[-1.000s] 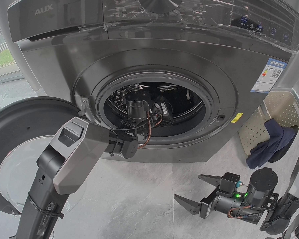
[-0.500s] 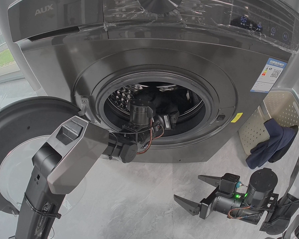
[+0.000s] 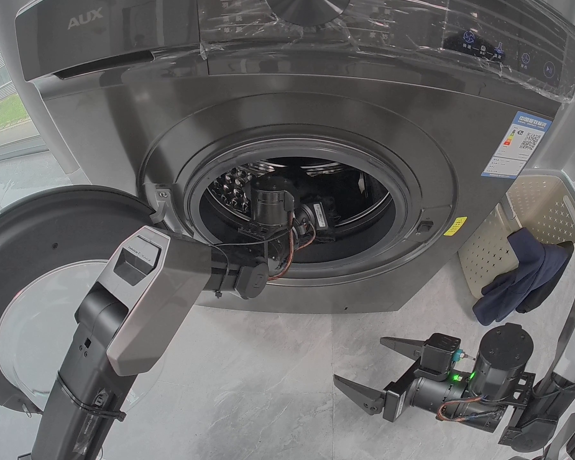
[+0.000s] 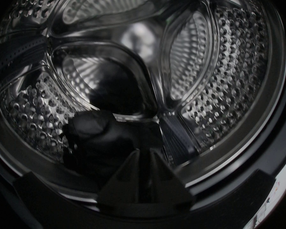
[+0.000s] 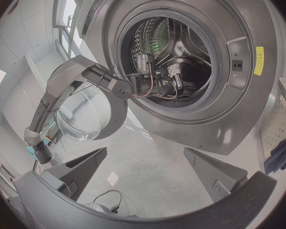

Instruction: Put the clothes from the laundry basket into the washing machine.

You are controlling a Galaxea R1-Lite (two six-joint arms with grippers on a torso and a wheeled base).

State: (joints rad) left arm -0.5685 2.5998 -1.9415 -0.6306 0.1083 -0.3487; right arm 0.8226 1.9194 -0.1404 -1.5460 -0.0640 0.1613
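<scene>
Loading step: the left gripper (image 4: 144,153), fingers pinched together, sits in the central drum (image 4: 238,64) beside a dark garment (image 4: 95,134); next, the splayed right gripper (image 3: 361,360) should fetch the navy cloth (image 3: 524,269) from the basket (image 3: 549,199) at right.

Left gripper (image 4: 144,152) fingers drawn together; right gripper (image 3: 359,359) fingers spread.

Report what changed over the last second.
The left arm slid back and down from the drum a little, then pushed in again to about where it began. The left end effector is shut, short of the dark garment; no grasp or release shows. Unchanged: the open right end effector, the navy garment on the laundry basket, the open door.
</scene>
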